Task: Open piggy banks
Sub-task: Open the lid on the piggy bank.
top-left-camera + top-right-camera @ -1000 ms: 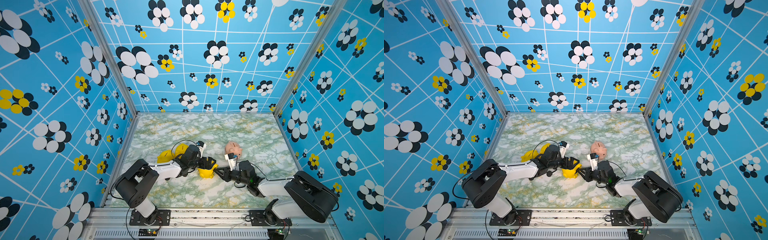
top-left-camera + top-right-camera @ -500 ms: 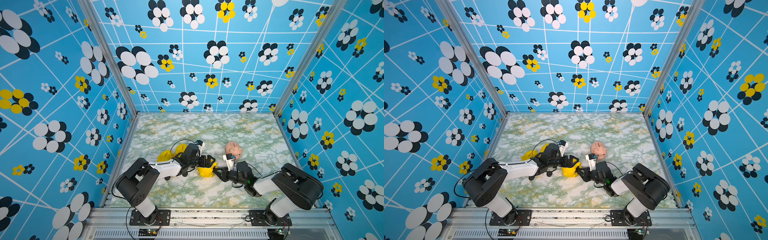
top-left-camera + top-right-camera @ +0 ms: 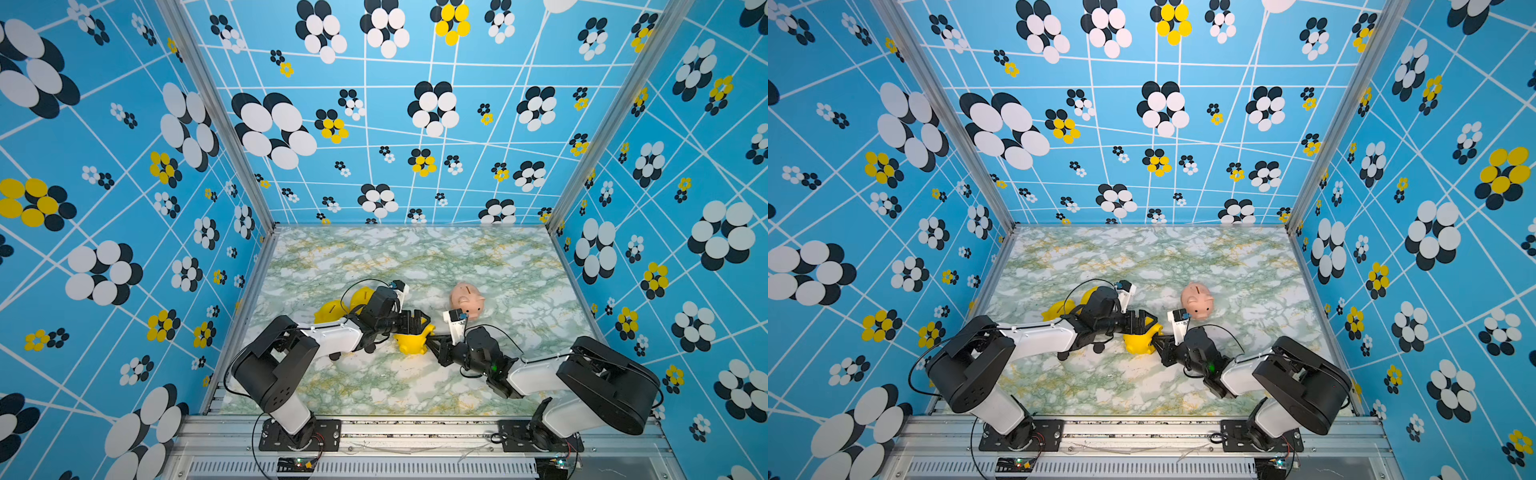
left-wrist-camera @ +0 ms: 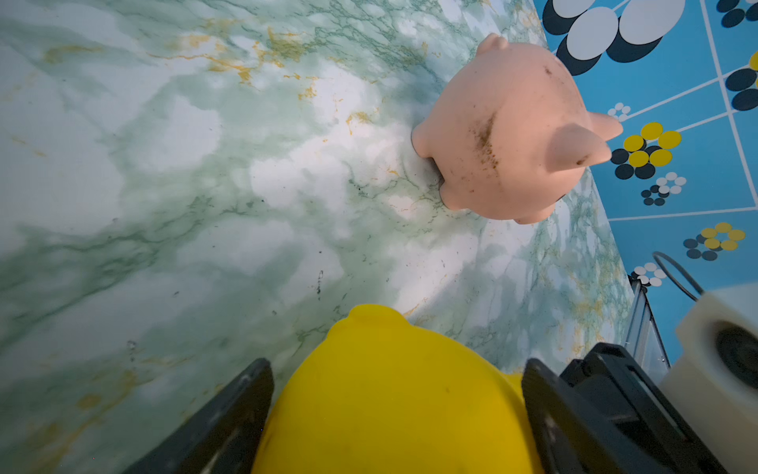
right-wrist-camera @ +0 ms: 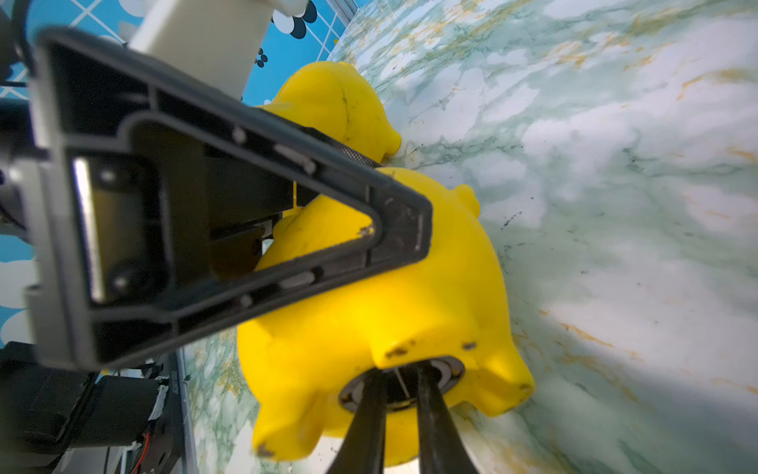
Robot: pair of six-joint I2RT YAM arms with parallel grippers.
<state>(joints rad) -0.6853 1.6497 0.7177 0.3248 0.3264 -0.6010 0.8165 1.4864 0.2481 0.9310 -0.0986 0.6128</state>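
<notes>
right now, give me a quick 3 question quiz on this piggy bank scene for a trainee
1. True or false: the pink piggy bank stands on its feet, with neither gripper touching it.
2. Count: besides the held yellow piggy bank clamped in the left gripper, how many more yellow piggy banks show in both top views?
3. Multiple choice: whose fingertips are at the held bank's belly plug? A. left gripper B. right gripper C. neither

Key: 1 true; 2 two, behind the left arm; 3 B.
</notes>
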